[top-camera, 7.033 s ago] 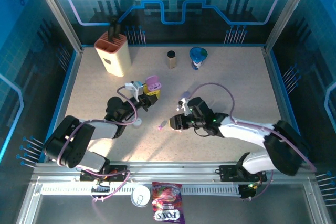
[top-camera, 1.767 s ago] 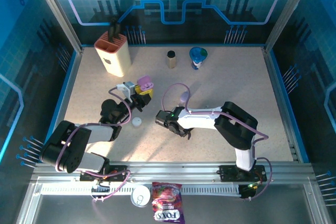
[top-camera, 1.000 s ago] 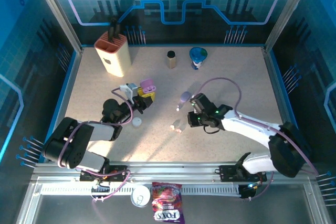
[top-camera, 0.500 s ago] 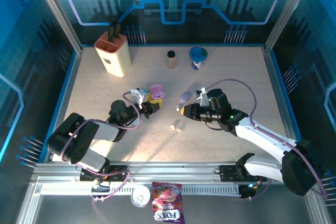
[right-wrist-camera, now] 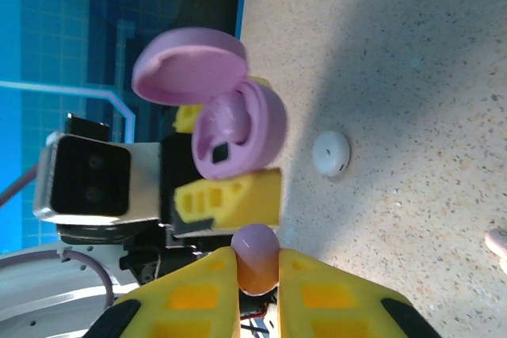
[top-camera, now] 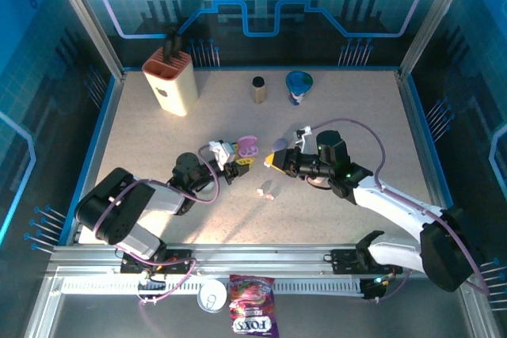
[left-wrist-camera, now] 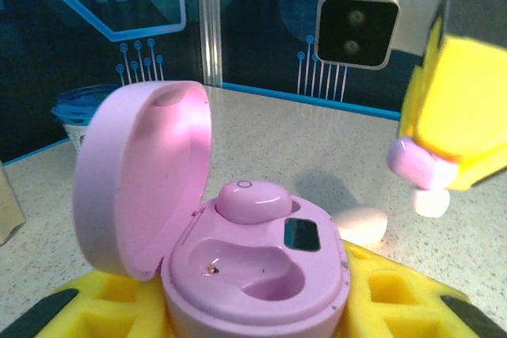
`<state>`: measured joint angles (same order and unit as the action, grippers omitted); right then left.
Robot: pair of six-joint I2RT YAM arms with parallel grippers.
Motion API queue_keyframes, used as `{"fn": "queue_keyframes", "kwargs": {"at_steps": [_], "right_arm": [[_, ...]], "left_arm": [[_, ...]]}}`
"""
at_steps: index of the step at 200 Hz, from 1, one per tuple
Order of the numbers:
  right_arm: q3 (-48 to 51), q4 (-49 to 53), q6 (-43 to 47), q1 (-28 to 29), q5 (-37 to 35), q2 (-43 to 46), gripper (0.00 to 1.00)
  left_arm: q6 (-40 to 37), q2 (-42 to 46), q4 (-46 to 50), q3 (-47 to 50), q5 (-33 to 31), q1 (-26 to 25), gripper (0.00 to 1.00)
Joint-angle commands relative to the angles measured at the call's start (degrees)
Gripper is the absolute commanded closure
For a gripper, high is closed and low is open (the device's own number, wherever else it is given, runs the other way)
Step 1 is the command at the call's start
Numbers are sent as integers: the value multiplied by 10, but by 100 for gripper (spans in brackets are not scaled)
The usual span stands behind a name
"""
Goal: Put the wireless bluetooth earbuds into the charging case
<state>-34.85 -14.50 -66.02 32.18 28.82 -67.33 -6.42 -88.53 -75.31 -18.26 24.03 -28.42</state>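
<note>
Left gripper (top-camera: 239,162) clamped on open charging case (left-wrist-camera: 261,286); pink earbud (left-wrist-camera: 253,199) seated, second slot empty. Right gripper (right-wrist-camera: 255,275) pinching purple earbud (right-wrist-camera: 255,252) just beside case. Spare earbud (top-camera: 264,192) loose on bench (top-camera: 356,116).

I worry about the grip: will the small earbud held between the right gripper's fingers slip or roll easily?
Probably slippery: the earbud is smooth and rounded, and the right gripper pinches only one end. Likely very light, being far smaller than the charging case.
</note>
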Motion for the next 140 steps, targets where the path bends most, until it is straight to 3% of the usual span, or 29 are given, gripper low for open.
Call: {"fn": "queue_keyframes", "kwargs": {"at_steps": [1, 140], "right_arm": [[-21, -21, -8, 2, 13, -9, 85], [-100, 7, 55, 50, -14, -105, 84]], "left_arm": [[-60, -16, -20, -2, 4, -16, 76], [-77, -48, -50, -14, -32, -54, 76]]}}
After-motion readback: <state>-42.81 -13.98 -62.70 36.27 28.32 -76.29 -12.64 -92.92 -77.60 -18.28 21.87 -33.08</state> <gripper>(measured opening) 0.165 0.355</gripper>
